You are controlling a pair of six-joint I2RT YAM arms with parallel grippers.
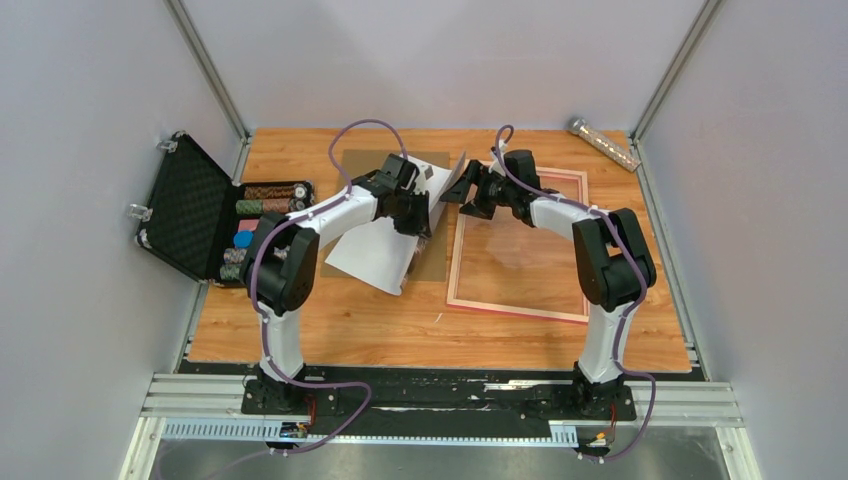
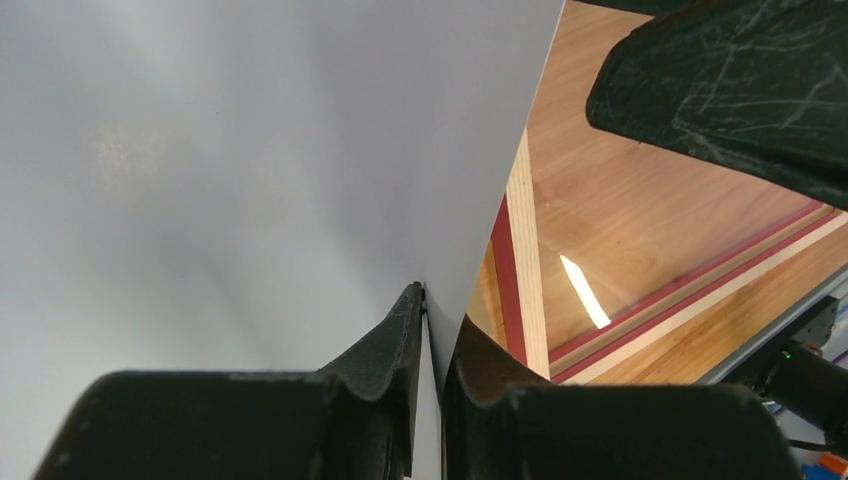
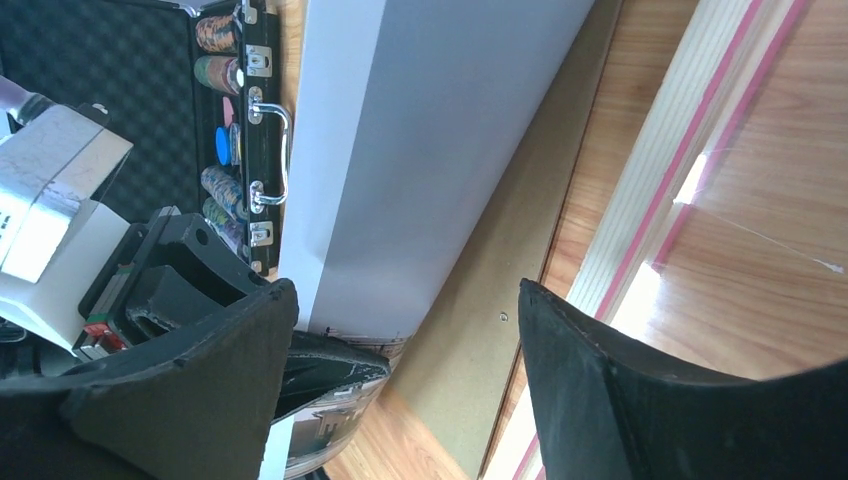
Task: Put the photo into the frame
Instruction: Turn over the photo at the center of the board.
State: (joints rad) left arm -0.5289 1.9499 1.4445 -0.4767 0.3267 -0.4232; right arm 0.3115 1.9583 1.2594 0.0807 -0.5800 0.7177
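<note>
We find the photo (image 1: 378, 255) not yet in the frame (image 1: 515, 311). It lies plain white side up, mostly over the brown backing board (image 1: 365, 162), with its right edge lifted off the counter (image 1: 400, 330) and standing close to the frame's left rail. In the right wrist view, a curl of that edge shows printed buildings on the underside.

The left hand (image 2: 432, 305) has its fingers nearly pressed together with the photo's edge between them. One finger lies against the sheet and a thin dark slit shows beside the other, so we read it as a light pinch holding the sheet up. The right hand (image 3: 405, 290) is spread wide and holds nothing. It hovers just beside the raised edge, above the frame's far left corner.

The frame lies flat to the right of the board, with its opening bare and the wood showing through. An open case (image 1: 195, 215) stands well apart at the left.

By our judgement only the lifting is done. The photo has yet to be carried across, squared to the rails and laid down inside them.
</note>
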